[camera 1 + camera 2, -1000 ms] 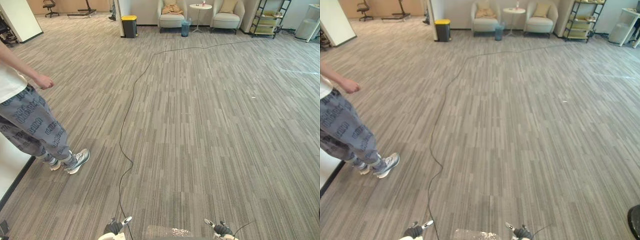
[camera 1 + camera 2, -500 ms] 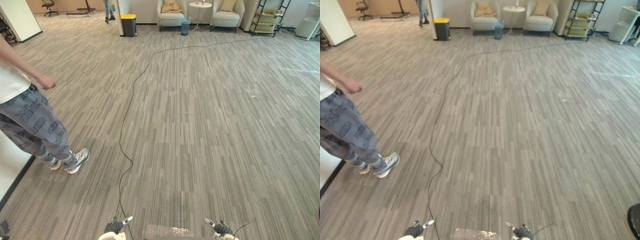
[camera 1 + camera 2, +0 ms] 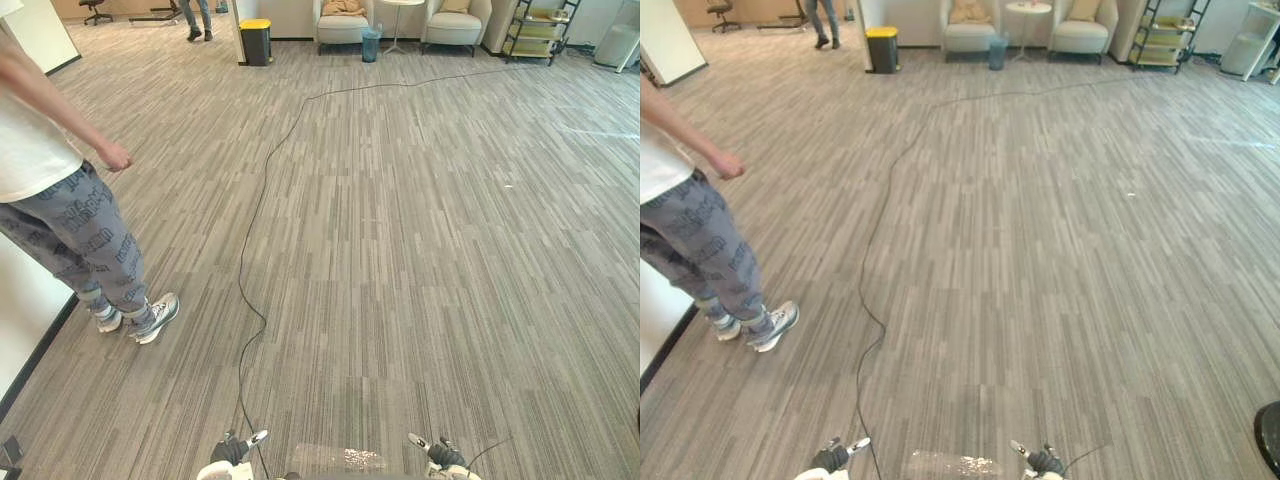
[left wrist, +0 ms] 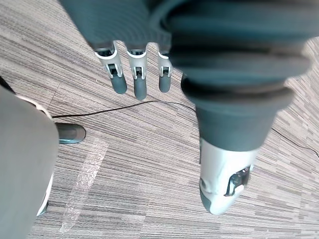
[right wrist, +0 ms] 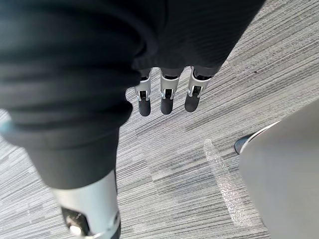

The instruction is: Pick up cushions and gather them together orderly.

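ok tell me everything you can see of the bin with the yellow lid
The bin is a small dark box, plastic by the look of it, with a bright yellow lid that is down. It stands upright on the grey striped carpet at the far end of the room, just in front of a white wall. A pale armchair stands apart to its right. Nothing rests on it.
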Controlling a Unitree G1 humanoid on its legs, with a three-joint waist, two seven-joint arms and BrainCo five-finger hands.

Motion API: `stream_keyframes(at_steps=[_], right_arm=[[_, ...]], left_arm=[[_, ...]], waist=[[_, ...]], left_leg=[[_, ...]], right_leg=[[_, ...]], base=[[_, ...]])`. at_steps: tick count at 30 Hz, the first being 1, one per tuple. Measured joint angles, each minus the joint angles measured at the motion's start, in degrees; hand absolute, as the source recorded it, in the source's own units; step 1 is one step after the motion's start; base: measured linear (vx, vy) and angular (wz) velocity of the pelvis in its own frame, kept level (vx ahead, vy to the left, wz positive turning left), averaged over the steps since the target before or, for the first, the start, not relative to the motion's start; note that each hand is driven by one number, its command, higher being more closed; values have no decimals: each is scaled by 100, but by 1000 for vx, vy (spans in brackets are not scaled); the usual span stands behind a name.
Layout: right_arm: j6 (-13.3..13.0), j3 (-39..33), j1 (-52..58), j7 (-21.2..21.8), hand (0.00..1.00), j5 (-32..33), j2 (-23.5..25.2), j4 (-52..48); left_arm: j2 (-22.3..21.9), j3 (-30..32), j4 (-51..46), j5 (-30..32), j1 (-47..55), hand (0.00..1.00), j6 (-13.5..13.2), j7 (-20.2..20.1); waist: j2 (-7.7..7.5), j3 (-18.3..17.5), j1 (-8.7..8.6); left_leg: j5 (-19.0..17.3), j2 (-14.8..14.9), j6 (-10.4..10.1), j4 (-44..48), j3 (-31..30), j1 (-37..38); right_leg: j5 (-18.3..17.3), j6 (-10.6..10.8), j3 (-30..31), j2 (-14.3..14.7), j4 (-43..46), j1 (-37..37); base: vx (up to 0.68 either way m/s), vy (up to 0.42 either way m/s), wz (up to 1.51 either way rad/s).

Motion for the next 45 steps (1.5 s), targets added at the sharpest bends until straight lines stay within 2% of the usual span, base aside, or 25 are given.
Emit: stream_keyframes(at_steps=[2,4,8,9,11,13,15,16,17,20,22,23,24,25,26,28,31,34,35,36,37,38,40,42,45], right_arm=[[-3,1,1,1,0,0,19,-84],[-10,-34,12,2,0,9,4,-216],[-46,81,9,4,0,4,-51,-212],[-45,80,-13,-10,0,0,-55,-211],[-39,78,-26,-21,0,-3,-56,-203],[-35,95,-50,-22,0,-30,-55,-199],[-33,119,-45,-28,0,-52,-66,-192],[-9,188,-26,-30,0,-75,-64,-171],[10,248,-10,-17,0,-115,-47,-142],[26,274,14,24,0,-256,94,-175],[32,229,18,36,0,-291,176,-170],[20,152,17,57,0,-294,227,-209],[7,157,8,86,0,-292,221,-200],[8,164,2,107,0,-295,207,-214],[6,164,-9,127,0,-307,134,-265],[-55,156,-19,127,0,-307,100,-475],[-164,82,-40,157,0,-306,106,-805],[-173,68,-34,193,0,-319,0,-788],[-174,53,-24,193,0,-311,-33,-660],[-146,57,-116,183,0,-331,-261,-554],[-115,36,-146,176,0,-329,-362,-535],[-110,9,-154,169,0,-327,-394,-549],[-96,-16,-150,125,0,-328,-407,-580],[-86,176,-151,98,0,-324,-390,-539],[-67,648,-154,89,0,-315,-309,-418]], left_arm=[[33,70,-48,-4,-64,0,1,-4],[18,76,-243,-8,-87,0,-12,-11],[-46,239,-467,-60,-82,0,-39,-28],[-48,237,-502,-193,-78,0,-51,-33],[-41,237,-514,-292,-83,0,-76,-41],[-43,238,-545,-480,-82,0,-150,-49],[-49,252,-558,-582,-83,0,-183,-59],[-48,280,-555,-600,-83,0,-195,-60],[-5,298,-536,-587,-83,0,-204,-80],[45,469,-493,-566,-83,0,-182,-128],[136,426,-385,-557,-95,0,-159,-123],[195,374,-303,-527,-147,0,-149,-120],[269,259,-194,-436,-178,0,-124,-111],[305,167,-137,-417,-217,0,-104,-108],[282,130,-112,-384,-278,0,-76,-96],[241,82,-73,-325,-289,0,-17,-88],[172,32,-13,-345,-360,0,-29,-134],[-10,-140,34,-350,-459,0,-43,-149],[-71,-183,54,-349,-486,0,-43,-154],[-295,-160,119,-338,-568,0,-51,-158],[-434,-108,126,-336,-575,0,-45,-173],[-504,-10,123,-316,-574,0,-46,-170],[-513,109,51,-267,-573,0,-38,-162],[-495,277,-160,-231,-523,0,-48,-164],[-476,255,-440,-258,-527,0,-121,-151]], waist=[[-59,101,1],[2,250,27],[4,311,48],[22,319,53],[24,326,63],[9,332,143],[0,335,184],[-62,295,243],[-107,214,239],[-308,116,237],[-471,112,229],[-538,137,217],[-537,128,207],[-548,127,198],[-500,158,195],[-364,228,128],[-290,298,-99],[-301,300,-106],[-314,303,-156],[-78,327,-203],[150,332,-232],[253,356,-282],[405,414,-310],[382,457,-209],[121,471,-55]], left_leg=[[-323,33,10,657,7,-315],[-1054,383,0,2481,308,-1069],[-1180,857,91,4925,464,-2048],[-1392,988,82,5247,493,-2221],[-1552,1051,80,5126,512,-2383],[-1451,1025,51,4152,647,-2595],[-875,937,-88,3212,636,-2702],[-594,813,-50,3260,728,-2661],[-898,671,69,3392,835,-2676],[-1256,399,410,3511,994,-2549],[-1531,75,465,3348,965,-2110],[-1661,-90,490,3191,944,-1756],[-1733,-181,518,3116,941,-1497],[-1757,-223,554,3043,937,-1256],[-1779,-229,591,2788,921,-824],[-1782,-168,589,2239,909,-187],[-1910,-32,410,1756,879,513],[-1944,-71,397,1343,641,1054],[-1945,-135,395,1248,390,1200],[-1887,28,300,1266,195,1282],[-1774,223,104,1595,60,1177],[-1703,380,-9,2142,-52,993],[-1076,903,-521,4545,-331,121],[-1118,1287,-616,6348,-325,-620],[-1285,1297,-381,6688,-101,-1627]], right_leg=[[-92,-33,-10,-64,187,-95],[-269,-97,-58,-26,482,-181],[-805,-224,-59,-22,948,-117],[-861,-228,-58,-52,943,24],[-917,-212,-34,-134,891,138],[-1022,-49,97,-427,708,309],[-1123,131,237,-700,489,445],[-1179,164,370,-859,320,577],[-1055,28,526,-1012,215,642],[-397,225,993,-1258,550,564],[1,632,1186,-1406,1827,204],[527,728,1419,-1407,3047,-211],[712,965,1615,-1342,4199,-675],[706,994,1616,-1271,4948,-1039],[510,816,1428,-1169,5588,-1572],[123,629,1045,-966,5848,-2341],[-162,444,202,-773,4939,-3312],[252,157,-348,-617,2755,-3553],[781,-193,-261,-584,2466,-3548],[459,-316,-403,-548,2699,-3489],[199,-357,-506,-454,2780,-3402],[29,-397,-599,-393,2812,-3270],[-290,-503,-684,-83,2579,-2646],[-416,-648,-639,231,2090,-1792],[-545,-720,-351,306,1399,-815]], base=[[5,-67,6],[-3,-63,6],[74,47,6],[199,107,0],[237,147,-5],[372,274,-26],[389,329,-43],[571,432,-45],[533,373,-36],[551,360,1],[616,327,22],[518,217,24],[467,145,26],[440,104,13],[431,98,-5],[416,63,-15],[476,-50,5],[489,-170,28],[594,-212,60],[590,-232,49],[578,-238,29],[569,-263,23],[655,-278,-6],[602,-210,-49],[522,-136,-51]])
